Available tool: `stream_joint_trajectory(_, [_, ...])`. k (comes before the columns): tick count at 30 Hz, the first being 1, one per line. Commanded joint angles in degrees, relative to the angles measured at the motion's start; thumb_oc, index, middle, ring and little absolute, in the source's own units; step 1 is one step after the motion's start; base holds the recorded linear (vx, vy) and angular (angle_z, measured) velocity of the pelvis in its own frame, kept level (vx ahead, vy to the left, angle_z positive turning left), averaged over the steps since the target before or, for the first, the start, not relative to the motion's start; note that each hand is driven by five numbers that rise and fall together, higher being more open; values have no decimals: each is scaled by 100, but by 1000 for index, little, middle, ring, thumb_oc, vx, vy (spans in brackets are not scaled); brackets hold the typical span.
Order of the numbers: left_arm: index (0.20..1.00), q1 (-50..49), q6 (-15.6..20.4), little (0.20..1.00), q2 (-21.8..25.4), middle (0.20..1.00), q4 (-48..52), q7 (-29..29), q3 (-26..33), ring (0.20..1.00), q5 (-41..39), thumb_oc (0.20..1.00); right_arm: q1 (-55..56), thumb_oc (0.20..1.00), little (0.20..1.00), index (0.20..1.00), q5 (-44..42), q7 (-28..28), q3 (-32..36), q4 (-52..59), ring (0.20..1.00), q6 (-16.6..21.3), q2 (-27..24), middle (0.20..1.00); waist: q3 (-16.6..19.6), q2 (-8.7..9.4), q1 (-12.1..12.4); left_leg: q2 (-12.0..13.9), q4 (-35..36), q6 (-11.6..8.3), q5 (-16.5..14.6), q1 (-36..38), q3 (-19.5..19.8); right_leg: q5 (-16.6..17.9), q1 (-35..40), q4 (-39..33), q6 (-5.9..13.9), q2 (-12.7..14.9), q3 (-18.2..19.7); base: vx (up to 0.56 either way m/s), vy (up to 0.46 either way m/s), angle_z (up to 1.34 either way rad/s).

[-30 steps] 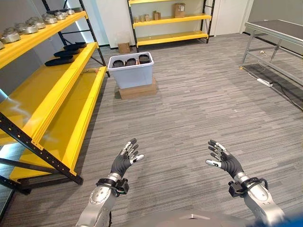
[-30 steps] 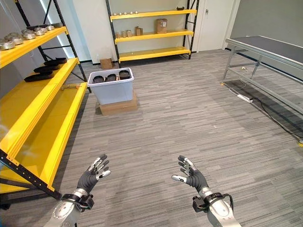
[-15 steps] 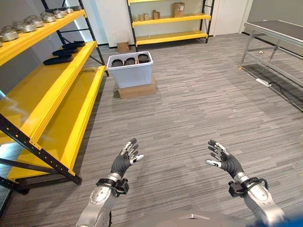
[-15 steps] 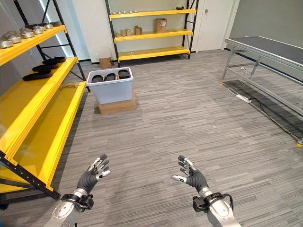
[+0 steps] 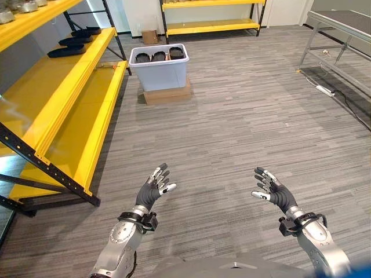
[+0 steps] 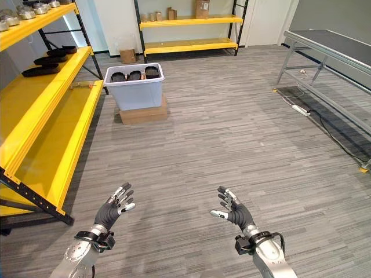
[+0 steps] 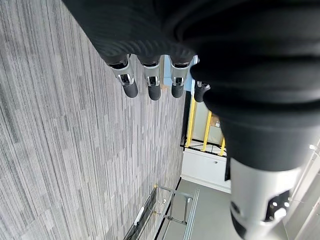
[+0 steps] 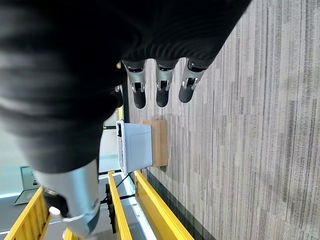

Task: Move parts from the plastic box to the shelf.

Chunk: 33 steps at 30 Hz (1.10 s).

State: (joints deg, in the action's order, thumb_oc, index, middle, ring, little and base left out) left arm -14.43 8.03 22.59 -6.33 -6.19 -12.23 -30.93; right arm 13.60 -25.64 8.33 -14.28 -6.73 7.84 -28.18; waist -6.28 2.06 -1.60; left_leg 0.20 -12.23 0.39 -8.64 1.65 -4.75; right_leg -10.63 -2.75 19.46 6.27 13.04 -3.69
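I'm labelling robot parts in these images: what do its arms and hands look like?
Both arms are silver-grey with rounded metal forearm shells. The left hand and right hand have a dark ribbed cover over the back and wrist, silver fingers with dark tips, and a black band with a small black block at each wrist.

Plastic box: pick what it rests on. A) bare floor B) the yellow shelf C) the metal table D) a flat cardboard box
D: the plastic box, with dark round parts inside, sits on a flat cardboard box on the floor, beside the yellow shelf.
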Motion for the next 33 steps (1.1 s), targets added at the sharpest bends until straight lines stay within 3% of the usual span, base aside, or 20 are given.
stream_joint_trajectory(1, [1000, 27, 352, 1000, 299, 1000, 381, 15, 223, 1000, 6, 1000, -193, 1000, 1000, 1000, -123, -24, -78, 128, 1000, 268, 28, 1000, 81, 165, 107, 107, -851, 87, -622, -350, 422, 1497, -259, 629, 424, 458, 445, -30, 268, 11])
stream_joint_trajectory(3, [1000, 46, 355, 1000, 308, 1000, 397, 51, 244, 1000, 28, 1000, -234, 1000, 1000, 1000, -136, -63, -121, 182, 1000, 279, 60, 1000, -57, 130, 104, 21, -841, 236, -674, -252, 386, 2041, -681, 1259, 380, 445, 619, -32, 277, 12])
stream_joint_trajectory(4, [1000, 86, 351, 1000, 330, 1000, 417, 85, 290, 1000, 121, 1000, -289, 1000, 1000, 1000, -82, -74, -126, 223, 1000, 287, 84, 1000, -282, 40, 126, -41, -857, 392, -786, -41, 221, 2045, -1287, 1821, 346, 592, 294, -7, 268, 9])
stream_joint_trajectory(5, [1000, 85, 350, 1000, 329, 1000, 418, 85, 290, 1000, 121, 1000, -288, 1000, 1000, 1000, -82, -74, -126, 224, 1000, 286, 83, 1000, -286, 41, 122, -43, -861, 392, -793, -36, 225, 2034, -1282, 1830, 346, 596, 290, 128, 244, -2])
stream_joint_trajectory(7, [1000, 178, 391, 1000, 293, 1000, 329, 107, 315, 1000, 173, 1000, -440, 1000, 1000, 1000, -108, -106, -161, 179, 1000, 293, 14, 1000, -383, 198, -62, -372, -668, 397, -1033, 395, 247, 1857, -1668, 496, 344, 119, 98, 290, 29, -44])
stream_joint_trajectory(8, [1000, 180, 392, 1000, 290, 1000, 326, 106, 316, 1000, 173, 1000, -443, 1000, 1000, 1000, -107, -106, -162, 177, 1000, 293, 12, 1000, -404, 177, -70, -350, -666, 394, -1044, 423, 258, 1858, -1623, 475, 342, 103, 74, 347, -30, -22])
stream_joint_trajectory(10, [1000, 249, 424, 1000, 162, 1000, 255, 148, 309, 1000, 232, 1000, -569, 1000, 1000, 1000, -25, -163, -171, 149, 1000, 318, 9, 1000, -421, 230, -132, -443, -580, 355, -1238, 708, 264, 1997, -1701, -327, 382, 45, -159, 325, -43, 23])
stream_joint_trajectory(14, [1000, 389, 456, 1000, 13, 1000, 201, 196, 200, 1000, 183, 1000, -683, 1000, 1000, 1000, -22, -265, -177, 95, 1000, 343, 37, 1000, -301, 217, -146, -349, -582, 285, -1427, 853, 305, 1830, -1628, -327, 274, -63, -227, 254, -95, 25])
stream_joint_trajectory(16, [1000, 564, 471, 1000, -70, 1000, 86, 275, 73, 1000, 91, 1000, -836, 1000, 1000, 1000, -68, -321, -203, 64, 1000, 360, 29, 1000, -153, 141, -227, -115, -553, 186, -1438, 891, 331, 1557, -1770, -49, 137, -337, -159, 276, -140, 33])
stream_joint_trajectory(19, [1000, 683, 481, 1000, -154, 1000, 68, 351, 3, 1000, -2, 1000, -924, 1000, 1000, 1000, -67, -375, -186, 2, 1000, 348, 8, 1000, -69, 17, -292, 98, -455, 84, -1408, 1057, 403, 1204, -1919, 450, 30, -402, -201, 342, -171, 31])
stream_joint_trajectory(20, [1000, 853, 503, 1000, -175, 1000, 76, 402, -144, 1000, -152, 1000, -865, 1000, 1000, 1000, -134, -441, -147, -1, 1000, 384, -61, 1000, -83, -44, -330, 447, -2211, -326, -57, 171, 439, 820, -1514, 391, -358, -673, -254, 247, -280, 46])
stream_joint_trajectory(21, [1000, 927, 503, 1000, -164, 1000, 100, 404, -200, 1000, -183, 1000, -876, 1000, 1000, 1000, -165, -482, -105, 33, 1000, 409, -122, 1000, -225, -5, -273, 338, -2935, -394, 229, -307, 515, 801, -1349, 314, -445, -685, -317, 239, -279, 32])
stream_joint_trajectory(22, [1000, 930, 503, 1000, -162, 1000, 99, 404, -200, 1000, -184, 1000, -878, 1000, 1000, 1000, -165, -481, -104, 33, 1000, 409, -119, 1000, -209, 6, -289, 322, -2933, -392, 250, -337, 529, 820, -1360, 294, -444, -668, -328, 34, -109, 117])
stream_joint_trajectory(23, [1000, 993, 522, 1000, -162, 1000, 114, 447, -245, 1000, -173, 1000, -889, 1000, 1000, 1000, -154, -522, -72, 47, 1000, 419, -159, 1000, -369, 42, -201, 131, -3314, -431, 312, -627, 586, 782, -1185, 179, -509, -697, -365, 58, -138, 88])
stream_joint_trajectory(24, [1000, 1083, 539, 1000, -147, 1000, 150, 532, -291, 1000, -219, 1000, -1009, 1000, 1000, 1000, -143, -648, -66, 0, 1000, 445, -189, 1000, -604, 142, -81, 204, -3181, -258, 37, -1441, 511, 644, -1004, 129, -490, -659, -393, 61, -137, 38])
stream_joint_trajectory(27, [1000, 1120, 543, 1000, -144, 1000, 93, 593, -325, 1000, -204, 1000, -1081, 1000, 1000, 1000, -154, -764, -42, -70, 1000, 503, -157, 1000, -745, 179, 62, 237, -2647, -173, 14, -1948, 478, 542, -753, 72, -498, -678, -339, 179, -38, -45])
stream_joint_trajectory(28, [1000, 1131, 553, 1000, -143, 1000, 53, 621, -315, 1000, -193, 1000, -1114, 1000, 1000, 1000, -132, -804, -38, -124, 1000, 528, -126, 1000, -778, 175, 108, 367, -2295, -187, 131, -2050, 463, 466, -665, 77, -486, -696, -320, 294, 95, -32])
stream_joint_trajectory(29, [1000, 1177, 603, 1000, -127, 1000, 5, 738, -292, 1000, -130, 1000, -1195, 1000, 1000, 1000, -75, -895, -73, -209, 1000, 563, -68, 1000, -862, 53, 268, 700, -1051, -382, 1049, -2231, 603, 279, -420, 119, -479, -815, -280, 392, 143, -34])
stream_joint_trajectory(30, [1000, 1185, 623, 1000, -123, 1000, -17, 769, -271, 1000, -120, 1000, -1192, 1000, 1000, 1000, -31, -922, -77, -230, 1000, 562, -43, 1000, -879, 9, 328, 791, -702, -465, 1271, -2278, 766, 204, -314, 135, -465, -835, -227, 308, 127, -64])
stream_joint_trajectory(33, [1000, 1186, 624, 1000, -122, 1000, -19, 769, -272, 1000, -119, 1000, -1193, 1000, 1000, 1000, -29, -923, -77, -231, 1000, 562, -41, 1000, -907, 23, 329, 781, -666, -468, 1286, -2227, 758, 195, -282, 136, -466, -823, -225, 124, 57, -53])
